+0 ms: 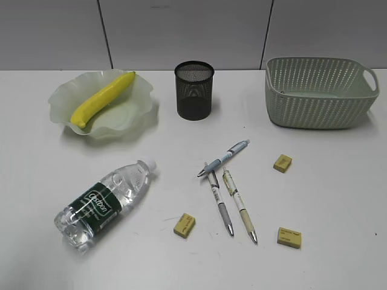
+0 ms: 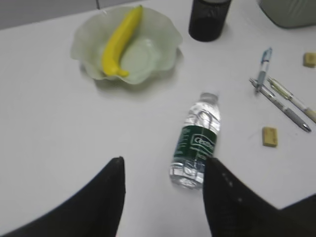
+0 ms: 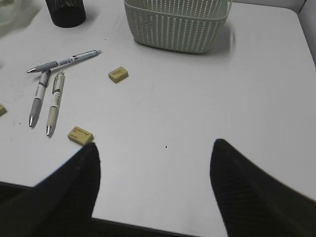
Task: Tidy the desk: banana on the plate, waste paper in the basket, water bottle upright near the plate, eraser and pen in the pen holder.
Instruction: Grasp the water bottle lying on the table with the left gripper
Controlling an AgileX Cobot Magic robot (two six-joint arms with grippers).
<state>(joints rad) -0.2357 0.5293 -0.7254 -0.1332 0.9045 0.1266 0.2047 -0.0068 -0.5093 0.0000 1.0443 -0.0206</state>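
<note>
1. The banana (image 1: 104, 99) already lies in the plate (image 1: 68, 92) at the far left, so the step in hand looks to be the water bottle (image 1: 104, 204), which lies on its side near left, cap toward the far right.
2. The left hand (image 2: 163, 190) hovers above the counter (image 1: 338, 199) with jaws apart and empty, the bottle's base just between its tips in the left wrist view.
3. To do it well, I would close across the labelled middle rather than the slick base, then tip the cap upward and set the bottle down just beside the plate's rim without nudging it.
4. The right hand (image 3: 153, 185) is open too, holding nothing, over bare counter on the right.
5. Three pens (image 1: 230, 193) and three yellow erasers (image 1: 184, 225) lie loose at centre; the pen holder (image 1: 194, 89) stands far centre, the basket (image 1: 320, 92) far right.
6. The counter is plain white and smooth, backed by a pale panelled wall (image 1: 181, 30).
</note>
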